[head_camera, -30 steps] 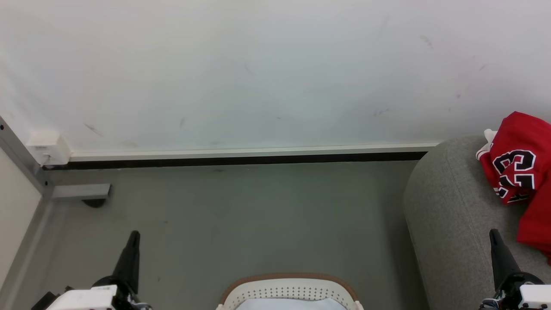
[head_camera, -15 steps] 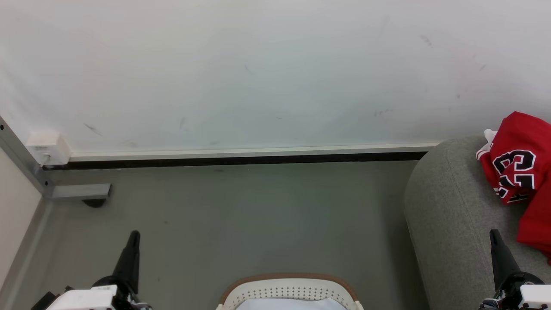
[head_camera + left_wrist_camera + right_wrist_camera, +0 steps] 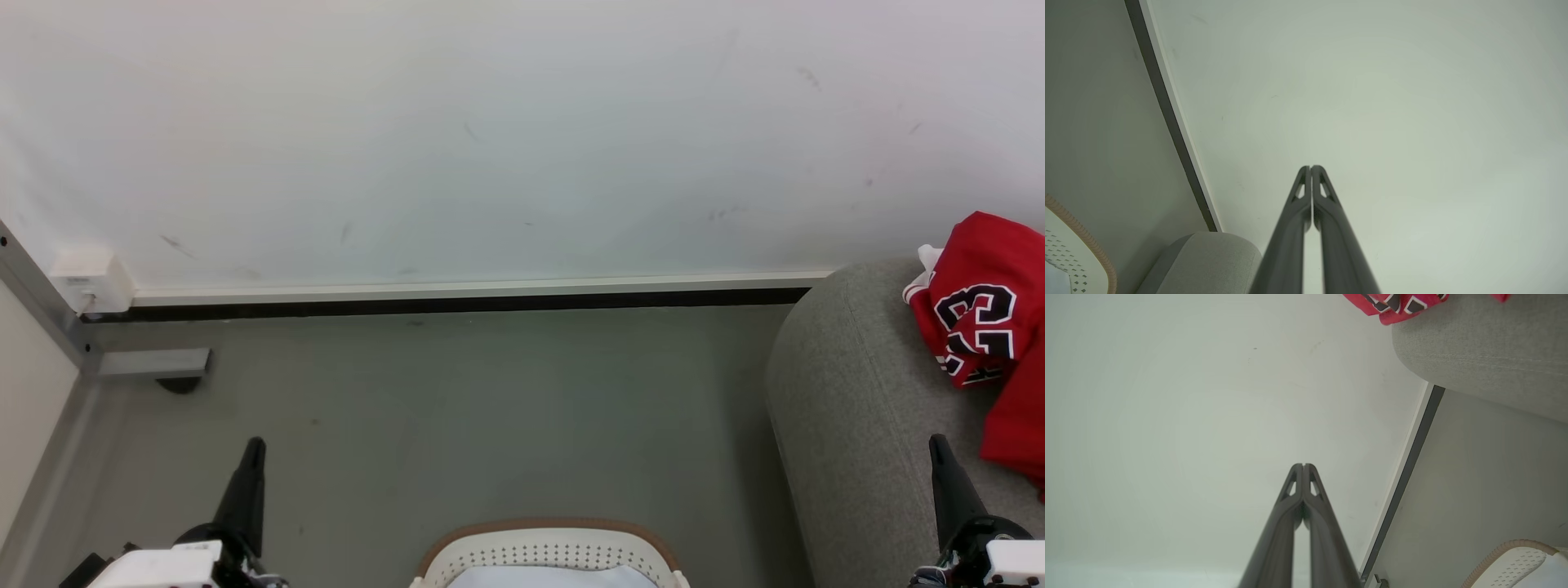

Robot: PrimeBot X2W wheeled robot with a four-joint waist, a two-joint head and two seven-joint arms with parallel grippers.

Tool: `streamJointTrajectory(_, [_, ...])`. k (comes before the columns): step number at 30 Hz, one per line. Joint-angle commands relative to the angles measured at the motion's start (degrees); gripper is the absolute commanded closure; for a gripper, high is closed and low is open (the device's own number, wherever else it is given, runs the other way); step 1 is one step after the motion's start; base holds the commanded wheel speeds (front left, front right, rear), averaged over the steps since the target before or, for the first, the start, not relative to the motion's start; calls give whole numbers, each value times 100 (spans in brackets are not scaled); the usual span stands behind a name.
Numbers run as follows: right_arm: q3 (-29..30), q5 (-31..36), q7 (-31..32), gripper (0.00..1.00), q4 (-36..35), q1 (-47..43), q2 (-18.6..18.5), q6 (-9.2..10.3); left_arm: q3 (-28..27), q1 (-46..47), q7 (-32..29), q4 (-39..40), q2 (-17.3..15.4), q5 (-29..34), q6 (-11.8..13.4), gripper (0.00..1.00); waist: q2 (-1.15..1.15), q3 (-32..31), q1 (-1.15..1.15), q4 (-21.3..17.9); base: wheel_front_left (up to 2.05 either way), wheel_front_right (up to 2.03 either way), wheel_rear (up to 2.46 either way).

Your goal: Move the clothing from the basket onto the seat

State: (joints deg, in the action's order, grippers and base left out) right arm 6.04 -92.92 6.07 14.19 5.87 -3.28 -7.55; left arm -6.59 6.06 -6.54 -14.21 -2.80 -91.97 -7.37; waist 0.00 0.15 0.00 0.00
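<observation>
Two grippers, both clenched, nothing btwn the fingers. You've got the left gripper (image 3: pixel 255 447) at lower left of head view, pointing up that view over the grey floor (image 3: pixel 490 408). Left wrist view has its fingers (image 3: pixel 1294 228) pressed together tip to tip, aimed at the wall (image 3: pixel 1392 102). The right gripper (image 3: pixel 937 445) is at lower right, over the near part of the seat (image 3: pixel 849 384). Its fingers (image 3: pixel 1321 522) are shut the same way in right wrist view, holding nothing.

Outward from there:
- The basket (image 3: pixel 547 525) is on the floor at bottom centre, btwn the two grippers and apart from both. Its brown rim and holed white wall are cut by the bottom edge. Something pale lies inside; can't tell what.
- The seat stands right of the basket, near it w/ a strip of floor btwn.
- The clothing (image 3: pixel 988 327) is a red heap on top of the seat at the right edge, w/ the black 23 showing and white trim on its left side. It's well apart from the basket, and the right gripper isn't touching it.
- Bkgd is the white scuffed wall w/ a pale baseboard (image 3: pixel 490 287) over a dark strip.
- Far left, a grey metal frame (image 3: pixel 155 362) and a white box (image 3: pixel 90 282) sit at the foot of the wall.
</observation>
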Motion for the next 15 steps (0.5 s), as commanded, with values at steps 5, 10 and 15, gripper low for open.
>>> streamJointTrajectory(5, [21, 26, 35, 100, -27, 70, 7, 12, -12, 49, -22, 18, -7, -77, -25, 100, 0, 0, 0, 0, 0, 0, 0])
streamJointTrajectory(10, [25, 30, 25, 100, -26, 70, 10, 12, -12, 48, -22, 18, -7, -77, -25, 100, 0, 0, 0, 0, 0, 0, 0])
streamJointTrajectory(15, [28, 32, 30, 100, -26, 71, 12, 12, -12, 48, -21, 18, -7, -78, -25, 100, 0, 0, 0, 0, 0, 0, 0])
